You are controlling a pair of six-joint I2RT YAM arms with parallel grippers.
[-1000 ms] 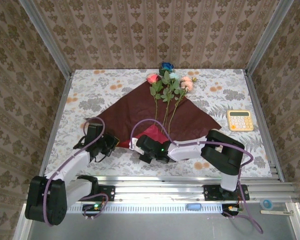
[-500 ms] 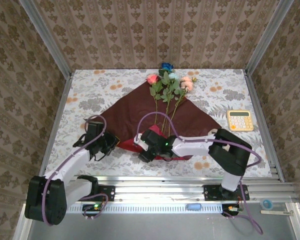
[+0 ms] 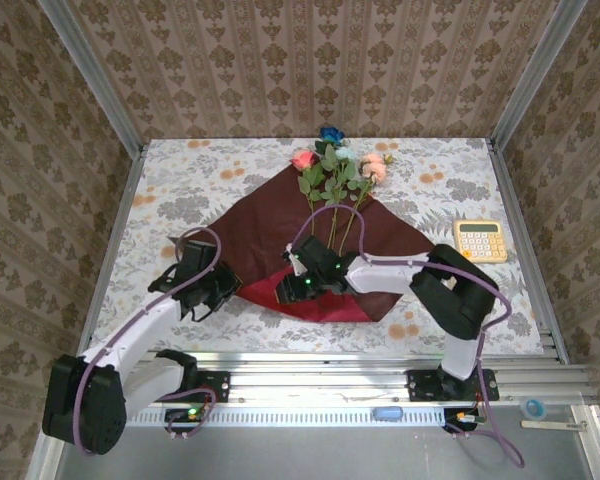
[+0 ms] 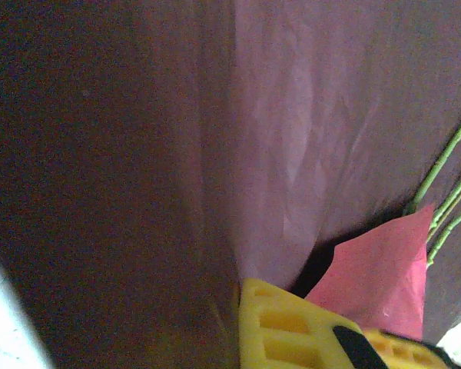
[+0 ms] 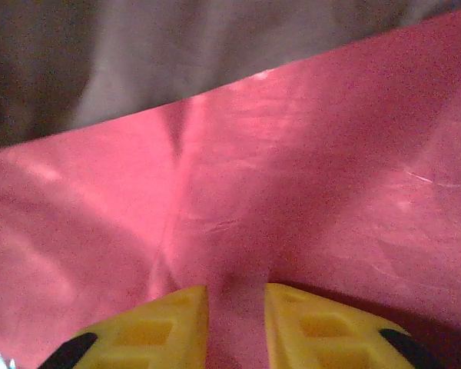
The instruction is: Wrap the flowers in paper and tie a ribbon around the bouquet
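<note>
The dark red paper [image 3: 260, 225] lies spread on the table, its near corner turned up so the brighter red underside [image 3: 320, 300] shows. The flowers [image 3: 335, 162] lie on it, heads at the far tip and stems [image 4: 443, 159] running toward me. My left gripper [image 3: 223, 287] is shut on the paper's left near edge; in the left wrist view the sheet [image 4: 307, 115] drapes over one yellow finger [image 4: 292, 330]. My right gripper [image 3: 298, 287] is over the red underside [image 5: 292, 154], its two yellow fingers [image 5: 161, 323] apart. The ribbon is out of view.
A yellow calculator [image 3: 479, 240] lies at the right of the floral tablecloth [image 3: 170, 190]. Patterned walls close in the table on three sides. The metal rail [image 3: 380, 380] with both arm bases runs along the near edge.
My right gripper has moved up slightly, and more red underside has come into view. The left gripper shifted slightly forward.
</note>
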